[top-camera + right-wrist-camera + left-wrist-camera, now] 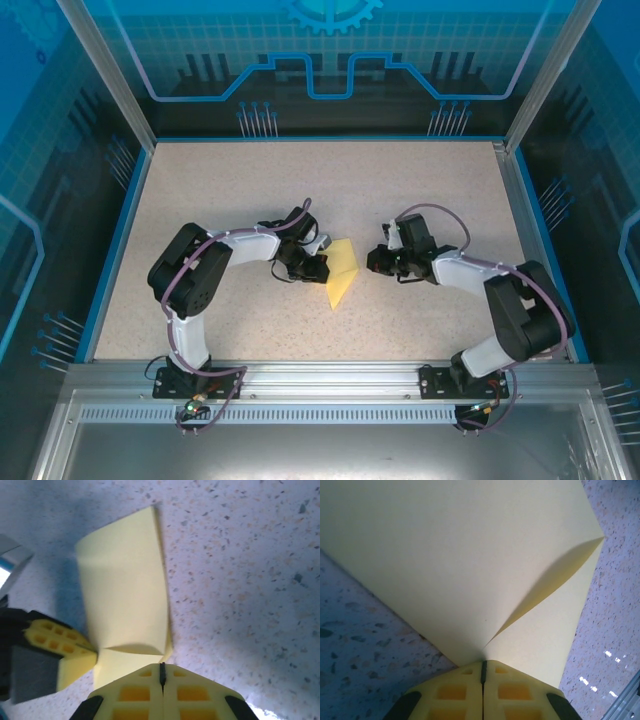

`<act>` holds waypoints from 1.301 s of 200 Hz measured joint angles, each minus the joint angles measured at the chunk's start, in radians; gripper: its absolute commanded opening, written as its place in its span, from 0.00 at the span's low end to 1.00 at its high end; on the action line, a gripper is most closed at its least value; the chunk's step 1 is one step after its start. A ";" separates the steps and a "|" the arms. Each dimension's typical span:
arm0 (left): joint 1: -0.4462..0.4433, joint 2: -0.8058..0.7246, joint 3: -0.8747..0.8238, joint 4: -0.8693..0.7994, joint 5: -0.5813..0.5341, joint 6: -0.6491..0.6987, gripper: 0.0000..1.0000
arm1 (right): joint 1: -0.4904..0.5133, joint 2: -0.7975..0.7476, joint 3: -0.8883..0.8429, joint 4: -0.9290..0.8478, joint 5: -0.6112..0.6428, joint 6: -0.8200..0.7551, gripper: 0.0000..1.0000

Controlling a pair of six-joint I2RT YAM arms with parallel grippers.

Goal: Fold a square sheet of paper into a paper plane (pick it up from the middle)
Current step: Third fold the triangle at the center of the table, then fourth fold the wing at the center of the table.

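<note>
The square sheet of paper [343, 270] is yellow and creased, and it lies mid-table between my two grippers. My left gripper [322, 262] is shut on its left side. In the left wrist view the paper [460, 555] fans out from the closed tips of the left gripper [482, 662], with a fold running up to the right. My right gripper [370, 262] is shut at the paper's right edge. From the right wrist, a raised flap of the paper [125, 580] stands over a crease that ends at the right gripper's closed tips [161, 666]. The left gripper's yellow fingers [60, 655] hold the other end.
The speckled beige table [250, 190] has a blue rim and dark blue patterned enclosure walls on three sides. An aluminium rail [320, 378] with both arm bases runs along the near edge. Open tabletop lies all around the paper.
</note>
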 measured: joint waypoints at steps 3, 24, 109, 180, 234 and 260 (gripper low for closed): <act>0.000 0.000 0.000 0.000 0.000 0.000 0.08 | 0.000 -0.007 -0.004 0.001 -0.003 0.001 0.00; -0.002 -0.001 0.004 -0.005 -0.002 0.000 0.09 | 0.013 -0.055 -0.039 0.007 -0.022 0.020 0.01; -0.004 -0.005 0.034 -0.051 -0.061 0.000 0.11 | 0.152 -0.081 -0.133 0.091 -0.039 0.155 0.30; -0.004 -0.014 0.031 -0.056 -0.084 0.000 0.10 | 0.171 0.060 -0.100 0.181 -0.040 0.193 0.31; -0.003 -0.018 0.023 -0.052 -0.088 0.000 0.10 | 0.170 0.138 -0.048 0.227 -0.048 0.200 0.30; -0.003 -0.018 0.023 -0.052 -0.088 0.000 0.09 | 0.170 0.142 -0.047 0.234 -0.057 0.201 0.28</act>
